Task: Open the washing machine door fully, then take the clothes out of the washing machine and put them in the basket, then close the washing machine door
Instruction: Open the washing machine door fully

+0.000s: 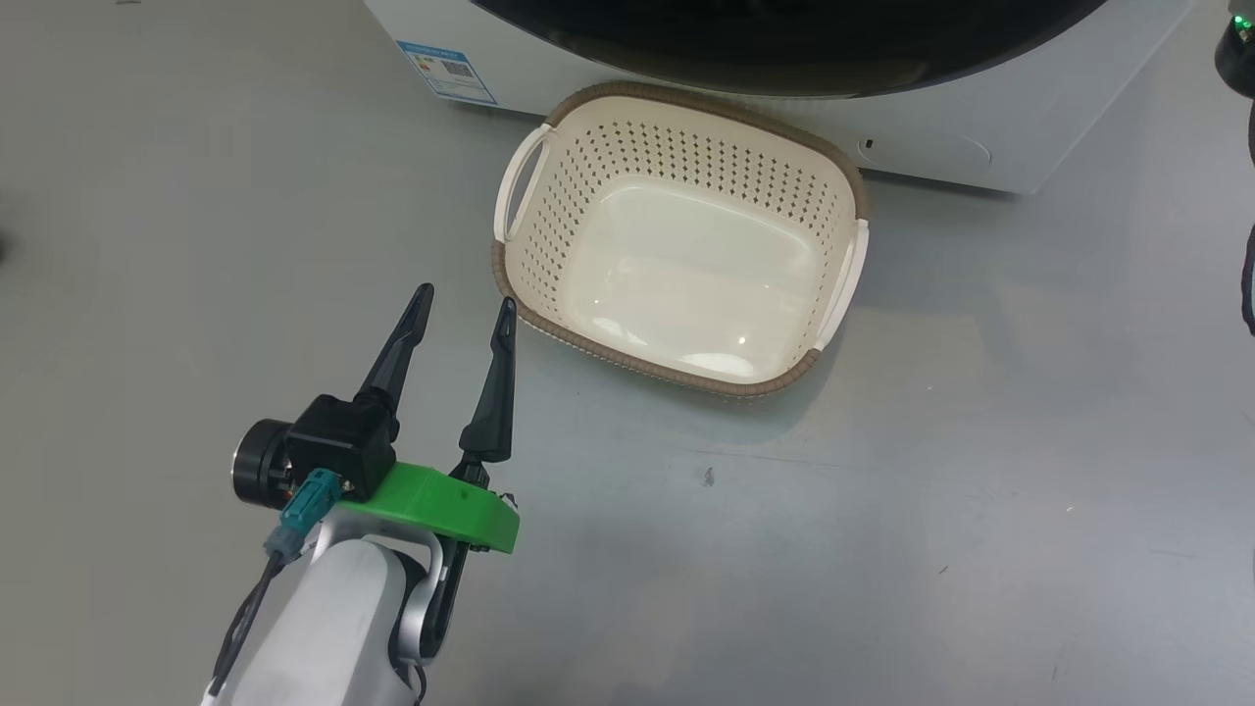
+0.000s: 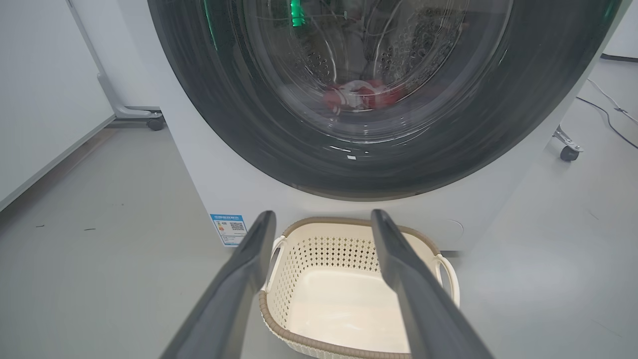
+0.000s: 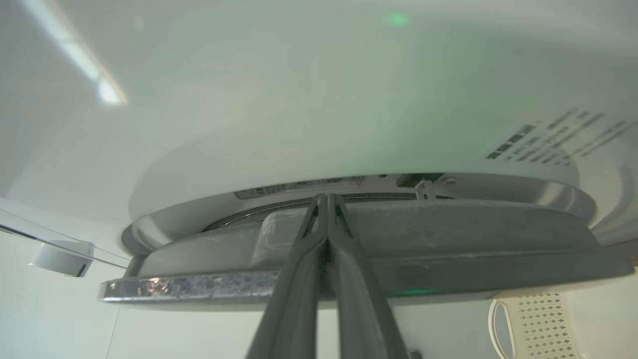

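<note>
The washing machine [image 2: 209, 189] is white, and its glossy black washing machine door [image 2: 224, 99] stands against the front. Red and white clothes [image 2: 361, 94] lie in the drum behind the glass. The cream basket [image 1: 588, 196] sits empty on the floor just in front of the machine. My left gripper [image 1: 466, 300] hovers open to the left of the basket, nothing between its fingers. In the right wrist view my right gripper [image 3: 326, 198] is shut, its tips together in the recess at the door's [image 3: 448, 234] edge, where a narrow gap to the machine front [image 3: 299, 124] shows.
Grey floor lies all around the basket. A blue label [image 1: 446, 71] marks the machine's lower left corner. A wheeled frame's castor [image 2: 155, 122] stands left of the machine, another castor [image 2: 568, 152] and a cable [image 2: 610, 117] to its right.
</note>
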Controlling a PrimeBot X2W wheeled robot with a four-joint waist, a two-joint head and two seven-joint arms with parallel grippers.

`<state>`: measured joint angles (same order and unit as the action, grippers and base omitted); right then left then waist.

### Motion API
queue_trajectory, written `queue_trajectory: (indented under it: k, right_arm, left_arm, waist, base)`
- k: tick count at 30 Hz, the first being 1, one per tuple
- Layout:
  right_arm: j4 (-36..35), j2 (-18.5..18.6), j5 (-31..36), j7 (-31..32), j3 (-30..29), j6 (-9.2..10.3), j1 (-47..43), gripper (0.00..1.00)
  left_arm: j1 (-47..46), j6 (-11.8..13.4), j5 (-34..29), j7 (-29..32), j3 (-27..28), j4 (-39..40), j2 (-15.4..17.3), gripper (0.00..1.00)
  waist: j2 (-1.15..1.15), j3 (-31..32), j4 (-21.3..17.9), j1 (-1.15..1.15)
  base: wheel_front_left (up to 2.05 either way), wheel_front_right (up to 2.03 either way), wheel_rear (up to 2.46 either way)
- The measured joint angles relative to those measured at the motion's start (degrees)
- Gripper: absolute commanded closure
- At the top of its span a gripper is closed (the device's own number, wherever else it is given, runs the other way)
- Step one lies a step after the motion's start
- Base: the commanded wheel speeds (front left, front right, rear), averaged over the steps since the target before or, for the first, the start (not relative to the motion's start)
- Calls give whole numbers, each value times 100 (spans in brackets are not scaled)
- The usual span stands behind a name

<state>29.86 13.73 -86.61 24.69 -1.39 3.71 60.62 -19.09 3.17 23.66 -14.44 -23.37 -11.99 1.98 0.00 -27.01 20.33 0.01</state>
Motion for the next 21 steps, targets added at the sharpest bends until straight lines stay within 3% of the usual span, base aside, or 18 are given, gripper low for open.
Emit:
queue_trajectory:
  k: [21]
  right_arm:
    - [714,112,-109,564,126,-18,460,100]
  left_arm:
    - [-98,58,205,0,-73,62,-12,0]
  waist:
    - [0,-62,18,0]
  base:
    - [0,0,0]
